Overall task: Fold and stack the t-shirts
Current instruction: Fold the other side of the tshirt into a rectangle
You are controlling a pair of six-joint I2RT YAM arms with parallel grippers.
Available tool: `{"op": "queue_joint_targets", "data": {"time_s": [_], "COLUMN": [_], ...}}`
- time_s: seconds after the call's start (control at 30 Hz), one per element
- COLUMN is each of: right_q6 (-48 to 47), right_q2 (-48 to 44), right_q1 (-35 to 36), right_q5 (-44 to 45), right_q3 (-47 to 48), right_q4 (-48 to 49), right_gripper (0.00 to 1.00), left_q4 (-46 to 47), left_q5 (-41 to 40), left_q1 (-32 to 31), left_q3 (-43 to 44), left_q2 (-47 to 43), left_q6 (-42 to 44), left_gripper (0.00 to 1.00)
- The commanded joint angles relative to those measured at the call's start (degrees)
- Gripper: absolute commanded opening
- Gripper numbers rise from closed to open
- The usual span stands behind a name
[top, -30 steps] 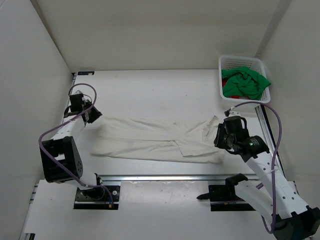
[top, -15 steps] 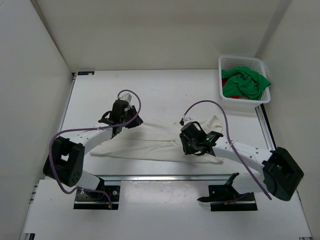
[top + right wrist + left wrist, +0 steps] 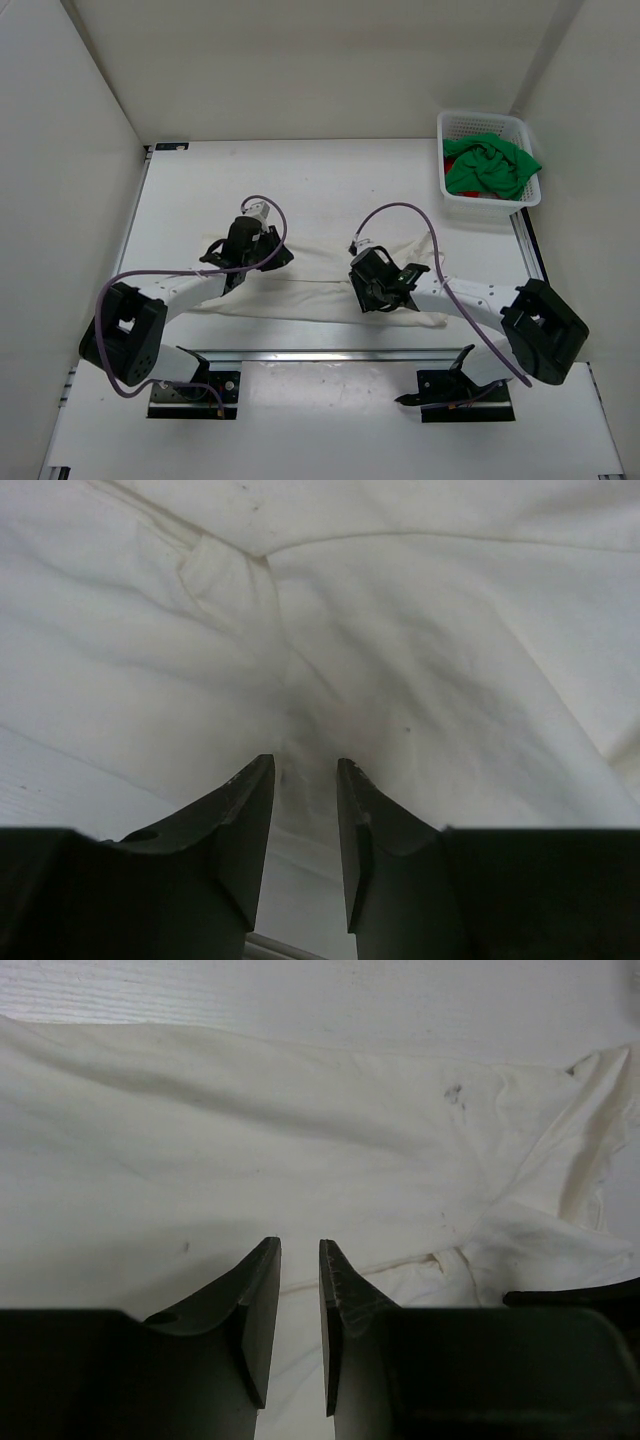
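The left gripper [image 3: 300, 1250] hangs low over the left part of the white t-shirt [image 3: 312, 293]. Its jaws are released, with only a narrow slit between them, and no cloth is held in that slit. The shirt lies flattened in a long band parallel to the near edge of the worktop [image 3: 330, 190], roughly centred between the left and right edges. The right gripper [image 3: 305, 765] hovers over the shirt's right part. Its jaws are also released, set a little wider, and they grasp nothing. In the far right corner stands the basket [image 3: 480, 118], which holds the crumpled green t-shirt [image 3: 490, 165]. A sliver of the red t-shirt [image 3: 448, 160] peeks out beside and under the green one.

The task looks to be at an early stage. One shirt is laid out and narrowed lengthwise but is not yet a compact fold. The other two are untouched in the basket, and no stack exists.

Only the overhead view shows the basket, the coloured shirts and how both arms bend inward over the cloth. It cannot show how far the jaws are apart, which the wrist views do. The left wrist view also shows small dark specks [image 3: 453, 1092] on the fabric and a rumpled fold to the right. The right wrist view shows a seam [image 3: 270, 565] and a shallow dimple in the cloth just ahead of its fingertips.
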Motion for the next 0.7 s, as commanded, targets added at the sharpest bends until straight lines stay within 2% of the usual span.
{"op": "queue_joint_targets", "data": {"time_s": [0.0,0.1,0.23,0.4,0.57,0.67], "right_q6": [0.9,2.1,1.8,1.5,1.3,1.8], "right_q2": [0.4,-0.1,0.8,-0.5,-0.7,-0.3], "right_q1": [1.3,1.6,1.4,2.5,1.4,1.5], "right_q5": [3.0,3.1,4.1,2.8,-5.0,-6.7], "right_q3": [1.9,0.2,1.3,5.9,10.1,11.0], "right_q4": [-1.3,-1.4,-2.8,-5.7,-7.9,-8.8], "right_gripper": [0.30,0.27,0.02,0.00,0.00,0.00], "left_q4": [2.4,3.1,3.2,2.5,1.7,1.9], "left_q5": [1.8,2.0,2.0,2.3,3.3,3.8], "left_q1": [0.5,0.6,0.6,0.6,1.3,1.8], "left_q3": [-1.0,-1.4,-1.4,-0.7,0.0,0.0], "left_q2": [-2.5,-3.1,-2.8,-3.4,-4.3,-4.8], "left_q6": [-0.1,-0.4,-0.5,-0.4,-0.4,-0.3], "left_gripper": [0.33,0.33,0.34,0.34,0.34,0.34]}}
